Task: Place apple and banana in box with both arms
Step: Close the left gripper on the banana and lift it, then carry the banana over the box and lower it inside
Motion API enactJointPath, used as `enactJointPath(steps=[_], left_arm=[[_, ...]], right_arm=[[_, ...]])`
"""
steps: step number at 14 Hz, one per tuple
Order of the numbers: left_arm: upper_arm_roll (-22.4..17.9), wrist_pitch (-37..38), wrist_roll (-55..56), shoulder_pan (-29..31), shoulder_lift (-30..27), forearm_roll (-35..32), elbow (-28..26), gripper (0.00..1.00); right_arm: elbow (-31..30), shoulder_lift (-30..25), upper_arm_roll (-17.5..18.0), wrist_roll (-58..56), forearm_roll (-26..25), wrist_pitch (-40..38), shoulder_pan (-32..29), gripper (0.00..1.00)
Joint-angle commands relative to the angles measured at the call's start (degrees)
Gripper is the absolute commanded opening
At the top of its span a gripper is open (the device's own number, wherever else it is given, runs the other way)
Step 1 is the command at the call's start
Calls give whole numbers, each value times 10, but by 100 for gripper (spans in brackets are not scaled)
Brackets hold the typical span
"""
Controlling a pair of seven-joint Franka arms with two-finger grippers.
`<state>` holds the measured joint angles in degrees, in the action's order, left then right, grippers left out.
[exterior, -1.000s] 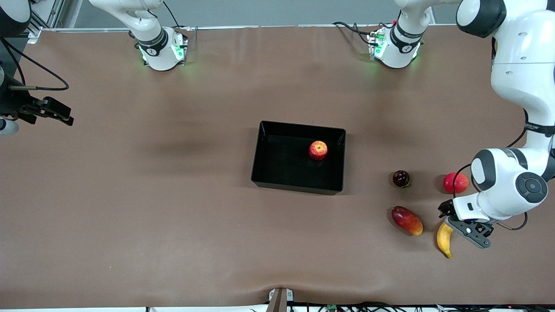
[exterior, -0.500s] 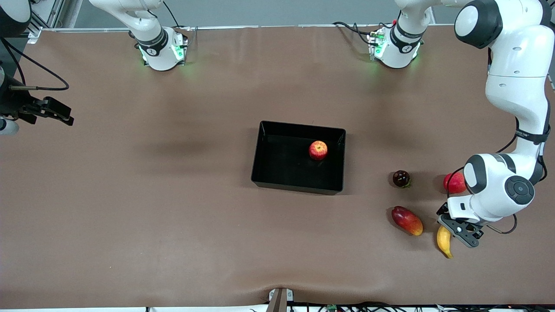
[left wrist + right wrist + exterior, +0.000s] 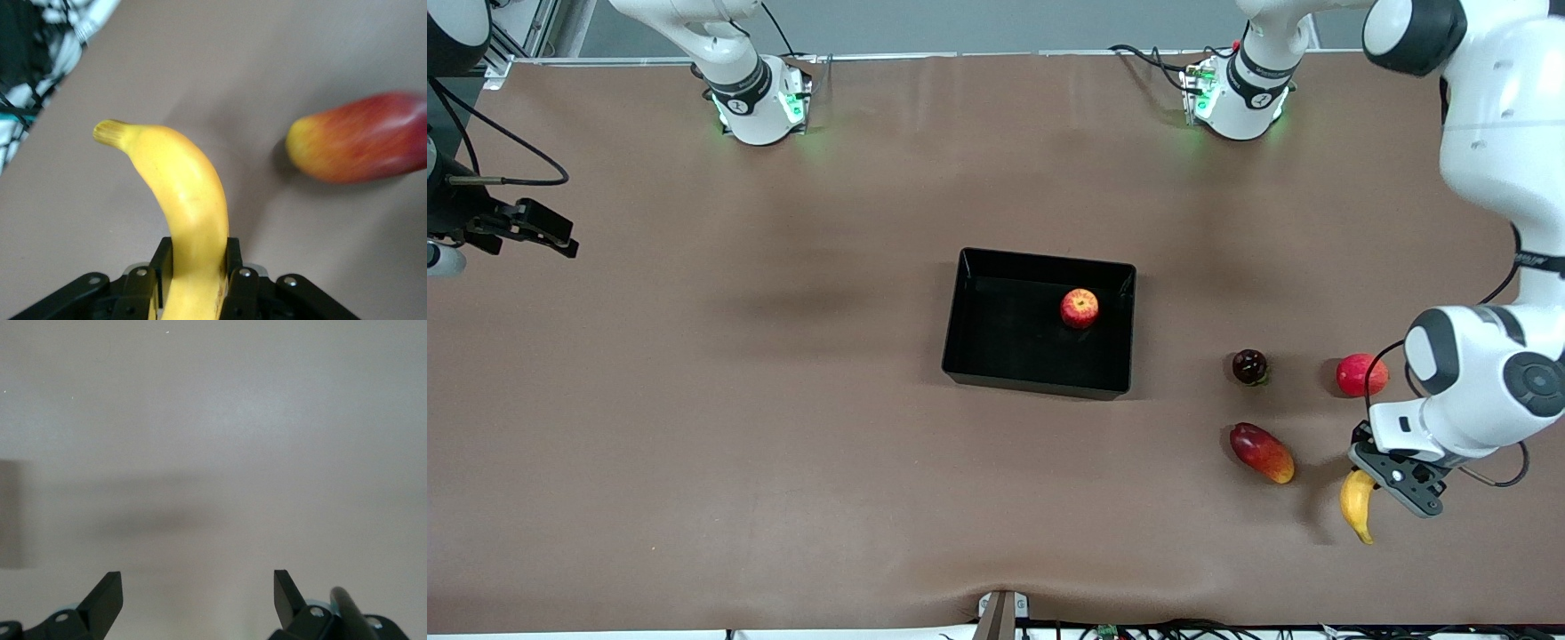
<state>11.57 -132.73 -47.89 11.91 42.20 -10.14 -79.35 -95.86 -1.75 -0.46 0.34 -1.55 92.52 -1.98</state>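
Observation:
The apple (image 3: 1079, 308) lies in the black box (image 3: 1040, 260) at mid-table, toward the left arm's end of it. My left gripper (image 3: 1383, 476) is shut on the yellow banana (image 3: 1357, 507) and holds it just above the table near the left arm's end. In the left wrist view the banana (image 3: 187, 193) sticks out from between the fingers of the left gripper (image 3: 197, 263). My right gripper (image 3: 543, 233) waits at the right arm's end of the table. It is open and empty over bare table in the right wrist view (image 3: 197, 587).
A red-and-yellow mango-like fruit (image 3: 1261, 452) lies beside the banana toward the box; it also shows in the left wrist view (image 3: 360, 147). A dark round fruit (image 3: 1249, 366) and a smooth red round fruit (image 3: 1361, 374) lie farther from the front camera.
The left gripper came down onto the banana, took hold of it and lifted it slightly. The right arm has not moved.

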Motion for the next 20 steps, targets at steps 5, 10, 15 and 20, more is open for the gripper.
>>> enactJointPath(steps=[5, 10, 15, 20], left_arm=[[113, 185, 262, -17, -119, -5, -26, 0], [174, 200, 587, -114, -114, -16, -42, 0], [173, 190, 866, -254, -69, -91, -37, 0], [171, 115, 982, -341, -19, -129, -35, 0]], right_arm=[[-7, -10, 5, -5, -3, -1, -5, 100], [-7, -10, 5, -5, -3, -1, -6, 100], [-7, -10, 5, -5, -3, -1, -6, 100], [-7, -9, 4, -5, -3, 0, -7, 100]])
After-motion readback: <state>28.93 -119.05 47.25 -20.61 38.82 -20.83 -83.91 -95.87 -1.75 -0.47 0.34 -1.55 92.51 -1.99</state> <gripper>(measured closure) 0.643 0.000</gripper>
